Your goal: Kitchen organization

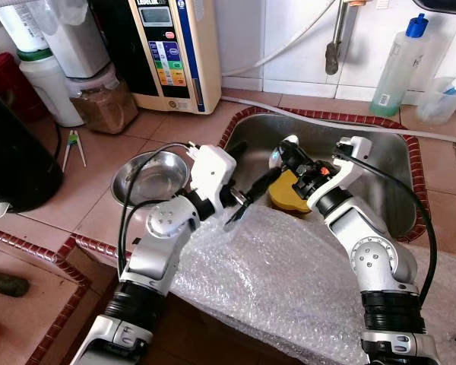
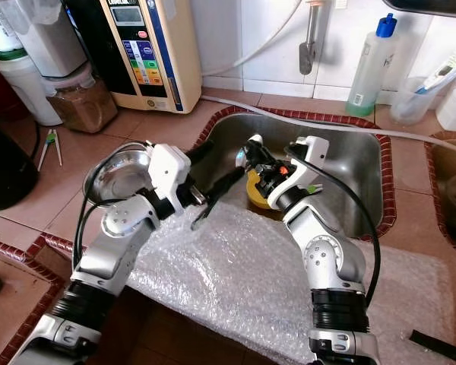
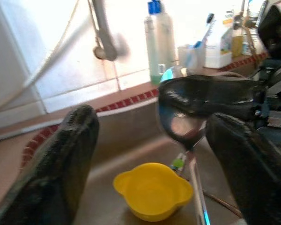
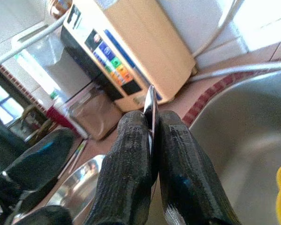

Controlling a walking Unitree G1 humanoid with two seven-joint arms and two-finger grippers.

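Right wrist view: right gripper (image 4: 152,140) clenched on thin, stiff, slippery steel spoon (image 3: 180,124) head | left gripper (image 1: 242,199) released, at 9 o'clock of yellow plastic bowl (image 3: 152,190).

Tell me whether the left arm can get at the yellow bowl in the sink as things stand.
Probably yes. The left gripper hangs open at the sink's near rim, and the yellow bowl lies just beyond and below it. The right gripper, shut on a spoon, crowds the space above the bowl.
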